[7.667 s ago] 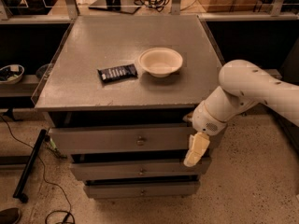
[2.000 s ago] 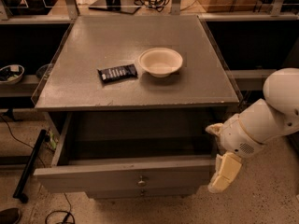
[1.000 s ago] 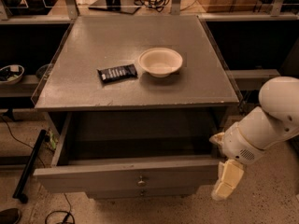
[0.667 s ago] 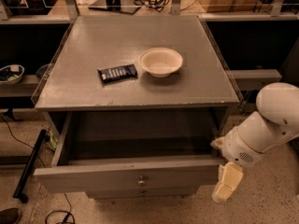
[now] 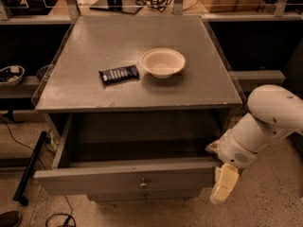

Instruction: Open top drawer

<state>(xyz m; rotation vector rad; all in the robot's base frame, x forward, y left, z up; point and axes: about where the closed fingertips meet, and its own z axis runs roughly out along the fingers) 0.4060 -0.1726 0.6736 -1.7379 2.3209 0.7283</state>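
Grey tabletop (image 5: 90, 41) over open top drawer (image 5: 94, 179), gripper (image 5: 223, 185) just beside its front.

Dim, warm-lit room with a pale speckled floor (image 5: 279, 193). A grey cabinet (image 5: 94, 46) stands at centre, with dark shelving (image 5: 23, 86) on either side. The gripper (image 5: 222, 186) hangs low at right, above the floor, just beside the cabinet.

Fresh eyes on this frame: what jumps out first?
The top drawer stands wide open under the cabinet top. The gripper hangs by the drawer front's right end, apart from the knob. On top, a white bowl sits beside a dark snack bar.
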